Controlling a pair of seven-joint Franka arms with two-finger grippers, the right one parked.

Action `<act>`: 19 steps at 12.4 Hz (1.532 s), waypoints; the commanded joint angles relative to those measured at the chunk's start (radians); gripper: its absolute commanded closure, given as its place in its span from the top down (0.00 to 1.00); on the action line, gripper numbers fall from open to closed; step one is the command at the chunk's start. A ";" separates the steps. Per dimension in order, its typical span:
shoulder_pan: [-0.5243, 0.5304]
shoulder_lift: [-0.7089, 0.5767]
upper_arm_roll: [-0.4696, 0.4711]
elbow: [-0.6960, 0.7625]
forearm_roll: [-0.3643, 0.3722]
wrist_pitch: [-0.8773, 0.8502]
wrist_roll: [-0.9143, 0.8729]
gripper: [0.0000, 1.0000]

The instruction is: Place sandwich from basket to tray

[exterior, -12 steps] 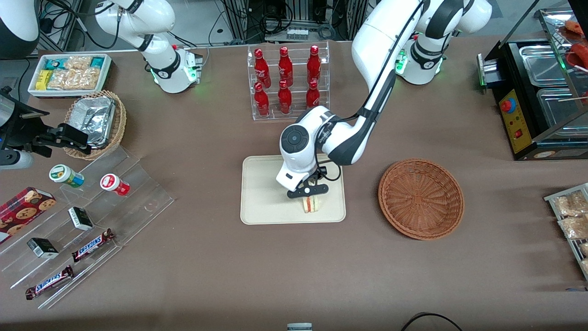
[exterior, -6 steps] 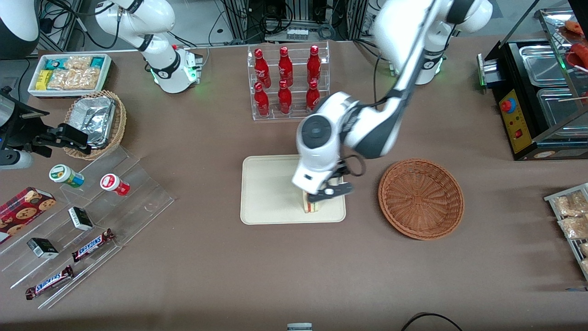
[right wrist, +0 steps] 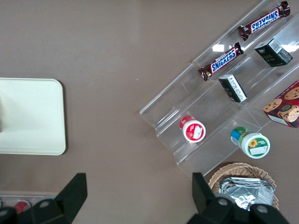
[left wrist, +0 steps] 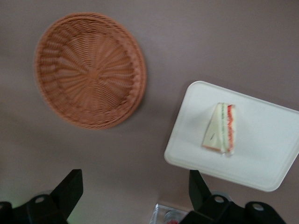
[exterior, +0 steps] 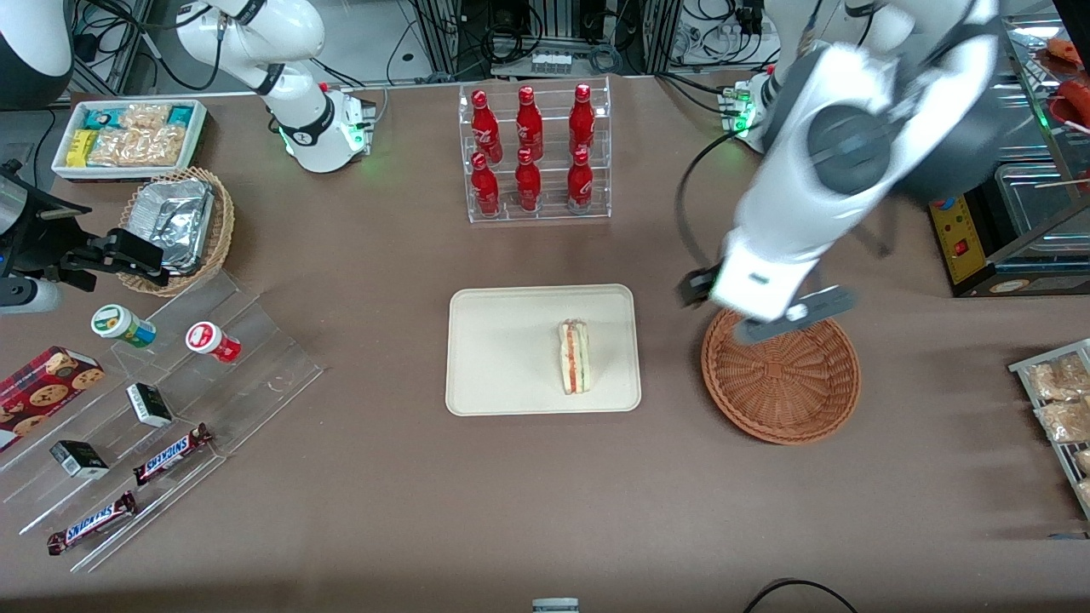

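The sandwich [exterior: 575, 356] lies on its side in the cream-white tray [exterior: 502, 340], in the part of the tray nearest the basket. It shows its pink-red and green filling edge. The round reddish-brown wicker basket [exterior: 781, 375] sits beside the tray toward the working arm's end and holds nothing. My left gripper [exterior: 754, 311] is raised high over the basket's rim, open and empty. In the left wrist view the gripper [left wrist: 134, 186] has its fingers wide apart, with the basket [left wrist: 88, 70], tray [left wrist: 261, 158] and sandwich [left wrist: 220, 128] far below.
A clear rack of red bottles [exterior: 534, 153] stands farther from the camera than the tray. A stepped acrylic shelf with snacks [exterior: 153, 400], a tan basket of foil trays [exterior: 179, 226] and a white snack bin [exterior: 128, 136] lie toward the parked arm's end. A black appliance [exterior: 1005, 187] stands toward the working arm's end.
My gripper let go of the sandwich on the tray, rose, and swung away toward the basket. The sandwich stays on the tray, now uncovered.
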 commanded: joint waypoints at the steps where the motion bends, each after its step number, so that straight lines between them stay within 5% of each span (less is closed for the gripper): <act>1: 0.080 -0.120 -0.006 -0.090 -0.004 -0.055 0.155 1.00; 5: 0.151 -0.293 -0.002 -0.284 0.091 -0.050 0.344 1.00; 10: 0.328 -0.441 0.004 -0.463 0.092 0.014 0.603 1.00; 19: 0.380 -0.387 0.004 -0.405 0.089 0.036 0.694 1.00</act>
